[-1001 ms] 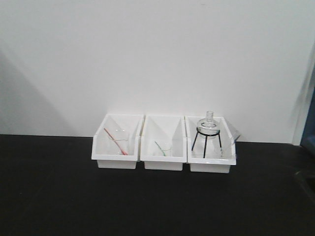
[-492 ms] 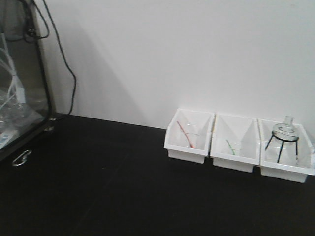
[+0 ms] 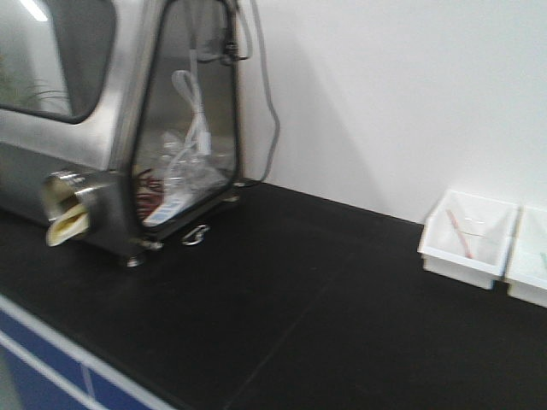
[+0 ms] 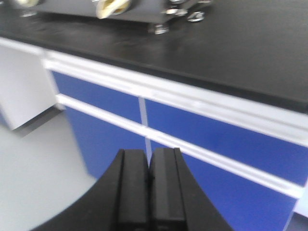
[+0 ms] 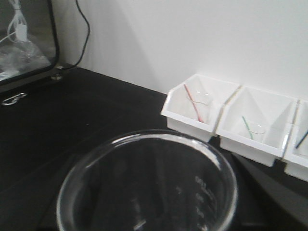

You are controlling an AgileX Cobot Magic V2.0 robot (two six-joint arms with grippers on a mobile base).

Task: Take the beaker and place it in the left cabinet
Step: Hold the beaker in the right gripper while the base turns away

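The beaker [image 5: 147,185], clear glass with faint printed graduations, fills the bottom of the right wrist view, its open rim facing the camera. My right gripper [image 5: 149,214] is shut on it and holds it above the black counter; the fingers are mostly hidden behind the glass. My left gripper [image 4: 148,166] is shut and empty, held low in front of the blue drawer fronts [image 4: 216,130] under the counter. The left cabinet is partly in view. Neither gripper shows in the front view.
A steel and glass enclosure [image 3: 111,128] with a cable stands on the black counter [image 3: 299,299] at the left. White bins [image 3: 468,235] holding small glassware and coloured rods sit by the wall at the right, also in the right wrist view [image 5: 192,106]. Grey floor [image 4: 33,163] lies below.
The front view has swung to the left. The white bins slid to the right edge, the flask on the tripod left the frame, and the steel enclosure came into view.
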